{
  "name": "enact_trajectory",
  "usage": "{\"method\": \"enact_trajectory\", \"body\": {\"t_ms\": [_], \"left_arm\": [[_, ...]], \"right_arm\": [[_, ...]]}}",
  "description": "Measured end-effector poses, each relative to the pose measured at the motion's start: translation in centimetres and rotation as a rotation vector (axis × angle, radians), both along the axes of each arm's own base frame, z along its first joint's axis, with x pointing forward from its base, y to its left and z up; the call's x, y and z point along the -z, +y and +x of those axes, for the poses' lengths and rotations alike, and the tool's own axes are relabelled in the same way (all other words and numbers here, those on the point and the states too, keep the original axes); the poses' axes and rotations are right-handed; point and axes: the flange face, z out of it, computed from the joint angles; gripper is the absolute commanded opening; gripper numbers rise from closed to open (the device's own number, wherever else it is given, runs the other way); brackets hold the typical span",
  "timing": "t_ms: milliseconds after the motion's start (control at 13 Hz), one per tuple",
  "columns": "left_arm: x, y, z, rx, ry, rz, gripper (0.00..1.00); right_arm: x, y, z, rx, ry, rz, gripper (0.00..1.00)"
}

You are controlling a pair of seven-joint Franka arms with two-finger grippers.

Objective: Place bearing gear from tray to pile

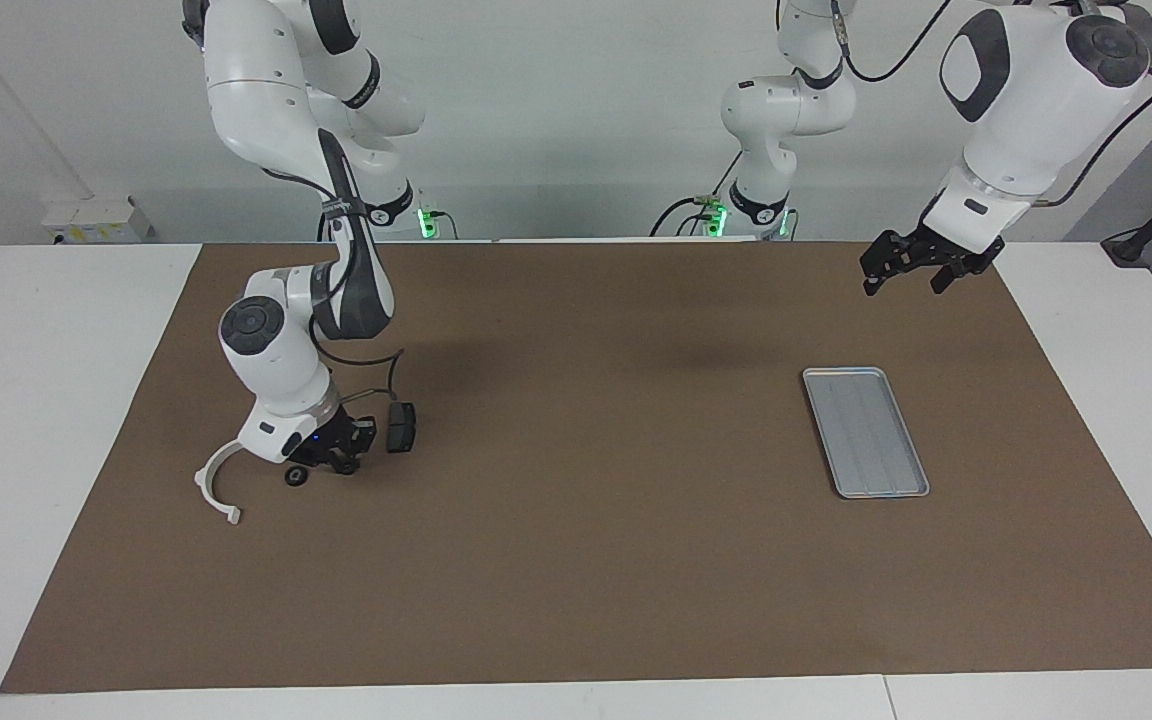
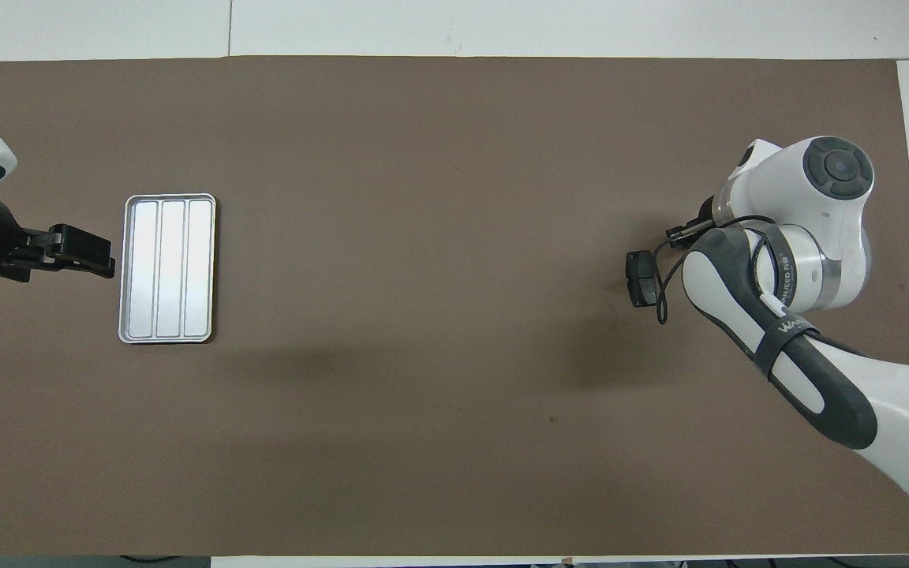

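Bearing gear (image 1: 295, 476) lies by pile; right gripper (image 1: 338, 458) just above, probably released; we lift straight. Left gripper (image 1: 904, 267) open, waiting.

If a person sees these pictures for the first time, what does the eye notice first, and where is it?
The right arm bends low over the pile at its own end of the brown mat, its right gripper just above a small dark bearing gear, between the white arc and a dark pad. The silver tray lies empty toward the left arm's end, and the left gripper waits raised, fingers open.
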Motion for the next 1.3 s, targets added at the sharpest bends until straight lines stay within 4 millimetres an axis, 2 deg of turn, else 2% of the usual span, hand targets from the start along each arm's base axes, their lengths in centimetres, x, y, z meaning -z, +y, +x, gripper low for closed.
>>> {"method": "enact_trajectory", "body": {"t_ms": [153, 307, 460, 614, 844, 1151, 1304], "left_arm": [[0.0, 0.0, 0.0, 0.000, 0.000, 0.000, 1.00], [0.0, 0.0, 0.0, 0.000, 0.000, 0.000, 1.00], [0.0, 0.0, 0.0, 0.000, 0.000, 0.000, 1.00], [0.0, 0.0, 0.0, 0.000, 0.000, 0.000, 1.00], [0.0, 0.0, 0.0, 0.000, 0.000, 0.000, 1.00], [0.0, 0.0, 0.0, 0.000, 0.000, 0.000, 1.00], [0.0, 0.0, 0.0, 0.000, 0.000, 0.000, 1.00]], "right_arm": [[-0.1, 0.0, 0.0, 0.008, -0.001, 0.000, 0.77], [-0.8, 0.2, 0.1, 0.021, -0.013, 0.000, 0.81], [-2.7, 0.5, 0.3, 0.046, -0.036, -0.001, 0.98], [-5.6, 0.5, 0.7, 0.053, -0.078, -0.003, 1.00], [-11.5, 0.4, 0.1, 0.060, -0.097, -0.016, 1.00], [-23.4, 0.2, -2.7, 0.103, -0.057, -0.045, 1.00], [-28.2, 0.2, -4.4, 0.111, -0.047, -0.054, 1.00]]}}
